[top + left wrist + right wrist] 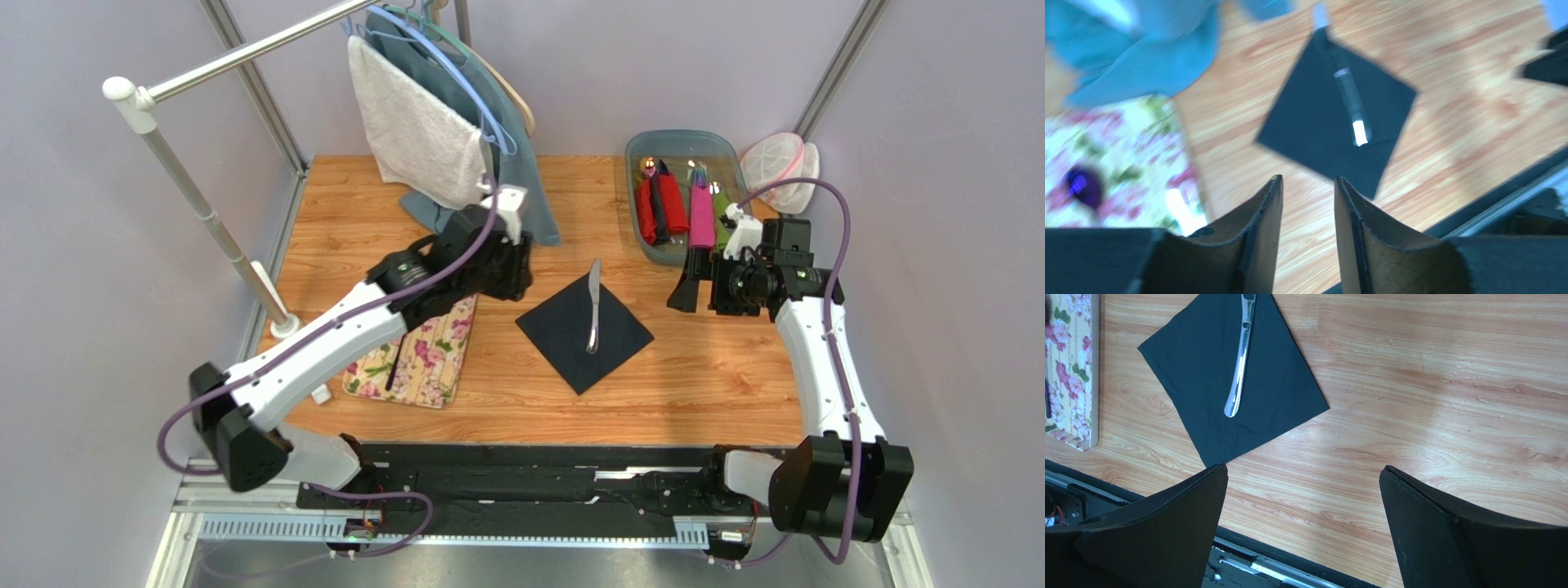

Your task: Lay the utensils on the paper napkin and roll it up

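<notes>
The dark paper napkin (584, 331) lies as a diamond on the middle of the wooden table. A silver utensil (594, 306) lies lengthwise on it, its tip reaching past the far corner. Both show in the left wrist view, napkin (1315, 122) and utensil (1350, 104), and in the right wrist view, napkin (1278, 373) and utensil (1240, 361). A purple-tinted spoon (1079, 182) lies on the floral mat (423, 355). My left gripper (513, 279) hovers between mat and napkin, jaws a little apart and empty. My right gripper (702, 294) is open wide and empty, right of the napkin.
A grey bin (724, 147) with red, pink and green rolls stands at the back right, a mesh pouch (779, 165) beside it. A rack with a white towel (411, 123) and blue cloth (1137, 43) hangs at the back left, its pole base (285, 325) left of the mat.
</notes>
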`<state>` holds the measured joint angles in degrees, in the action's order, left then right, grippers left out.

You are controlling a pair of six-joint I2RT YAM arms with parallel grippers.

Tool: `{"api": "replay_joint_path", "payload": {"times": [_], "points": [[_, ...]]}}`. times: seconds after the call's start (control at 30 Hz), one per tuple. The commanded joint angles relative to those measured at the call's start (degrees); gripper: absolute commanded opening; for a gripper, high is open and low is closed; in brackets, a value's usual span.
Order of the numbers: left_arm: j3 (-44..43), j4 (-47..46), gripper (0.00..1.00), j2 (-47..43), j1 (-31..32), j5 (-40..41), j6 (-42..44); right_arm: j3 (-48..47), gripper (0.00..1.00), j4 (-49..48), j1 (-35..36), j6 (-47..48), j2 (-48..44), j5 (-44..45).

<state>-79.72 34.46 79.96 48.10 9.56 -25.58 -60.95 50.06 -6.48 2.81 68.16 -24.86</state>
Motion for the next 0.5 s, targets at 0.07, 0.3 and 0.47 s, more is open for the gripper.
{"api": "replay_joint_path", "payload": {"times": [0.07, 0.3, 0.47], "points": [[14.49, 10.26, 0.39, -10.77, -14.94, -1.46, 1.94, -0.84, 1.00, -1.02, -0.20, -0.96, -2.07, -1.51], [22.15, 12.74, 0.39, -10.98, -26.29, -2.89, 11.87, -0.14, 1.00, -1.11, -0.20, -0.87, -1.28, -1.94], [19.61, 13.70, 0.36, 0.53, -33.93, -5.25, 12.05, -0.75, 1.00, -1.81, -0.20, -1.84, -0.13, -2.21]]}}
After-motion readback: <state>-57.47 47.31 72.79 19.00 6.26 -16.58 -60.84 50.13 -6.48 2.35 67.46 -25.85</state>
